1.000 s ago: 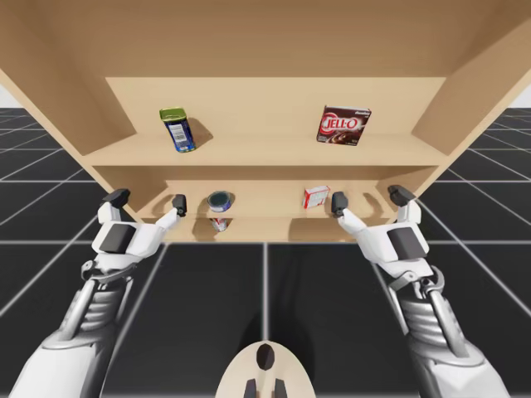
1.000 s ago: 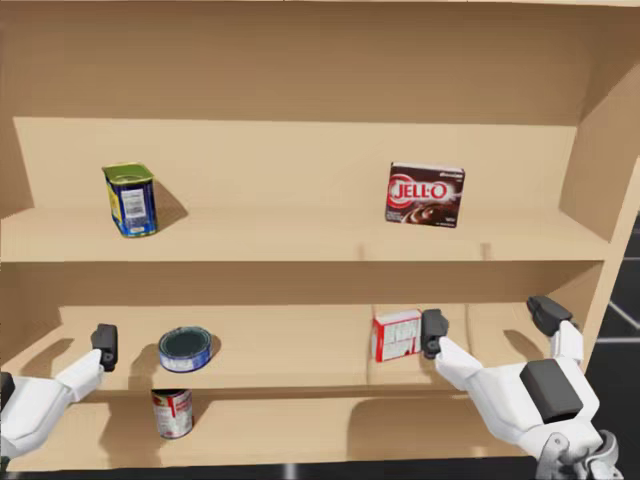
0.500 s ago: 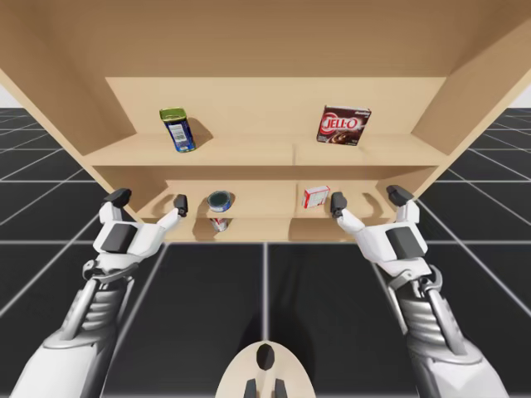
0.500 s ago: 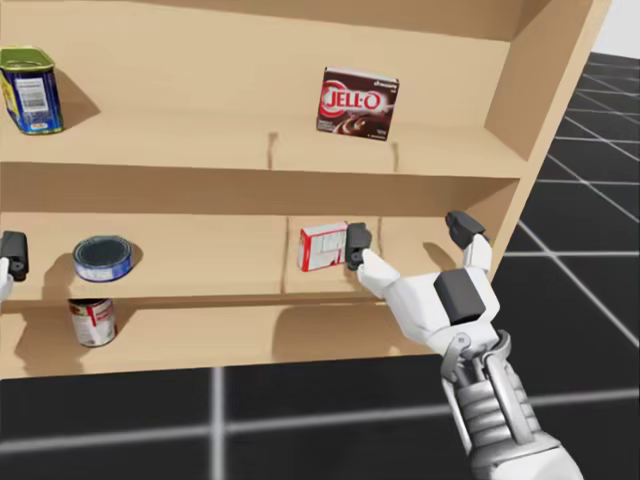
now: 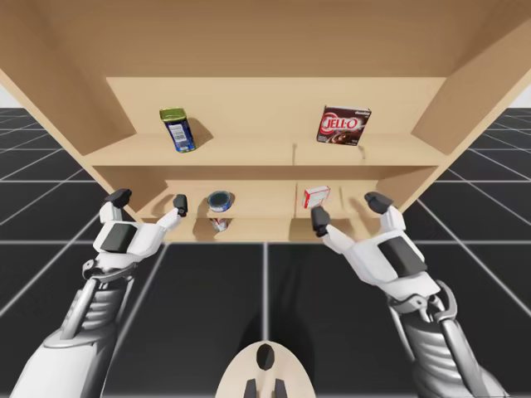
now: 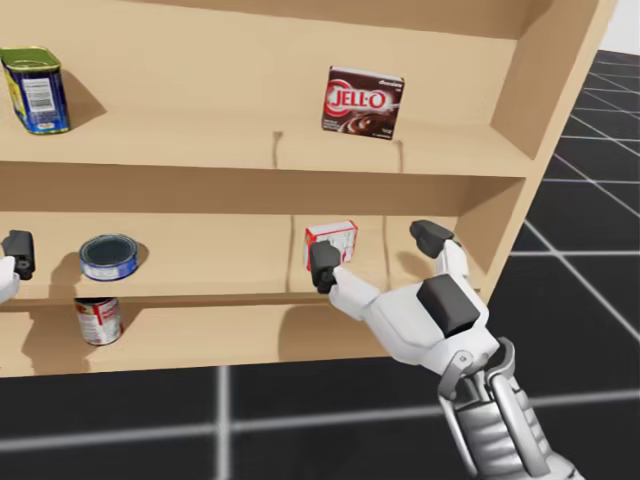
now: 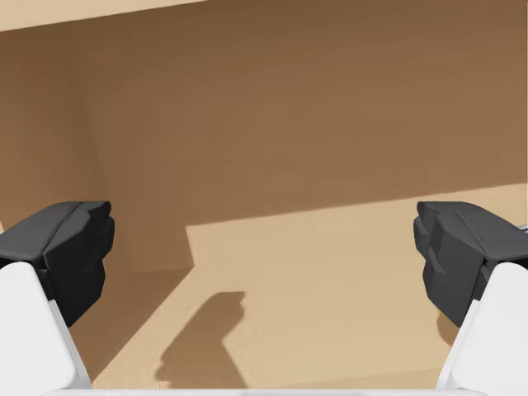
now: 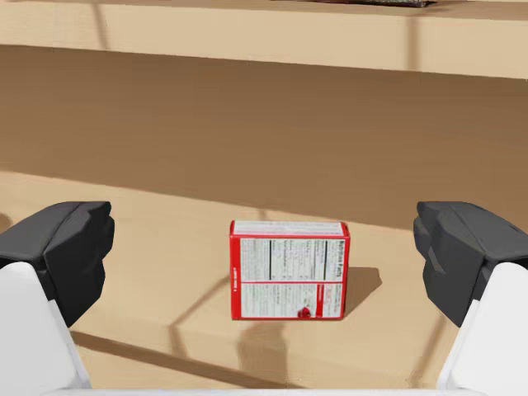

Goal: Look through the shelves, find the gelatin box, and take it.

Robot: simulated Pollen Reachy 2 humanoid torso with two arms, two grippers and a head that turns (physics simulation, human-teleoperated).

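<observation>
Dark brown box (image 6: 364, 101) bears white lettering; red box (image 8: 289, 270) print illegible.

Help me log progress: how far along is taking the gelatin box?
Done: the search looks over; the right pincer is open and lined up with the red-and-white box on the middle shelf. In hand: nothing; the box stands ahead of it, untouched. Left: reach in, close on the box, pull it out. The left pincer is open and empty.
</observation>
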